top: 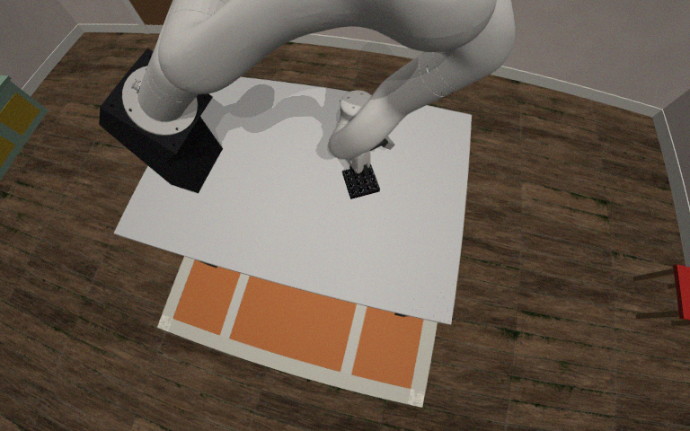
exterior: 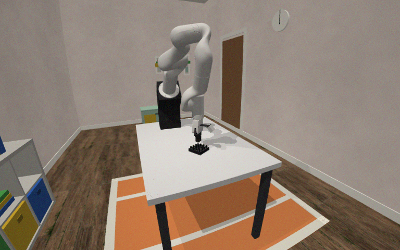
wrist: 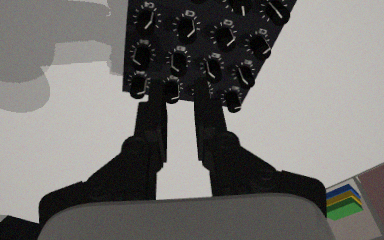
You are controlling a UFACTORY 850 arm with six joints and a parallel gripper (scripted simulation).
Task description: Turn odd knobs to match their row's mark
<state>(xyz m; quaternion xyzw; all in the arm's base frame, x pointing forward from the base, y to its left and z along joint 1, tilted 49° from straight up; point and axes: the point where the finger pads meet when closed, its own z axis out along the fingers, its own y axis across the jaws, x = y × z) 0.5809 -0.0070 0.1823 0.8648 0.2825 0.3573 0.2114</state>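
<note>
The black knob box [top: 365, 194] [exterior: 199, 152] [wrist: 200, 47] sits on the white table. My gripper [exterior: 198, 141] [wrist: 179, 96] is partly open and empty, its fingertips above the row A edge. In the wrist view the names appear inverted and row A is lowest. Knobs A4 [wrist: 138, 86], A3 [wrist: 172, 92] and A1 [wrist: 233, 101] show; my right-hand finger hides most of A2. Row B's lines point downward, knob B4 [wrist: 142, 56] to the lower left and B1 [wrist: 245, 75] to the lower right. Row D is partly cut off. The socket is not visible.
The white table [top: 243, 203] [exterior: 174, 173] carries the box. The arm's black pedestal [top: 198, 162] [exterior: 170, 113] stands at one table end. The arm covers part of the table in the top view. A shelf with coloured items [wrist: 345, 202] shows in the wrist view's lower right.
</note>
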